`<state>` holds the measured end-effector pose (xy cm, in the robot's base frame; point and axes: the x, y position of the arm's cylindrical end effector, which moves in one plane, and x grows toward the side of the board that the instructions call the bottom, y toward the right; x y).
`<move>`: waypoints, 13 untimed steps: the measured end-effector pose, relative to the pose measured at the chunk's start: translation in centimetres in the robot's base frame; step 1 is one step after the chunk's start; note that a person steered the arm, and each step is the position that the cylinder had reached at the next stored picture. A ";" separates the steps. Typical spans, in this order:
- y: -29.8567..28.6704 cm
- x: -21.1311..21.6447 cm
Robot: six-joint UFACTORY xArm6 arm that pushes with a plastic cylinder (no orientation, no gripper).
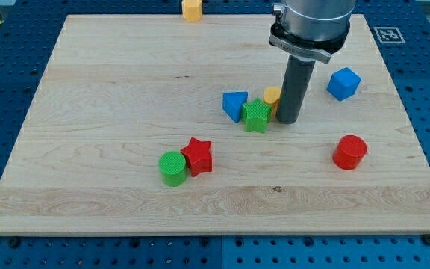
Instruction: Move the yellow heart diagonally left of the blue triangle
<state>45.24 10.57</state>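
A: Where is the yellow heart (272, 95)?

B: Just above the middle of the frame, a little to the right. Only its upper left part shows; the rod hides the rest, so the heart shape is hard to make out.

A: And my tip (287, 120)?

B: It rests on the tabletop (110, 112) just right of the heart, apparently touching it. There are no jaws on this arm, only the dark rod, so nothing to report as apart or together.

A: What sits around the heart?

B: A green star (257, 116) lies just below and left of it, touching or nearly so, and my tip is right beside the star's right edge. The blue triangle (234, 104) is left of the star, pressed against it, and just left of the heart.

A: Further out?

B: A blue cube (343, 83) sits to the right of the rod, apart from it. A red cylinder (349, 152) stands lower right, well apart from the cluster. Lower left of centre, a red star (198, 156) and a green cylinder (173, 167) touch each other, the green one on the left. At the top edge, left of the arm, is a yellow block (192, 9), its shape unclear.
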 end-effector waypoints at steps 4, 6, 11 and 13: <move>-1.7 -4.7; -2.9 -9.8; 1.4 -11.8; 4.0 -9.4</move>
<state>35.88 14.57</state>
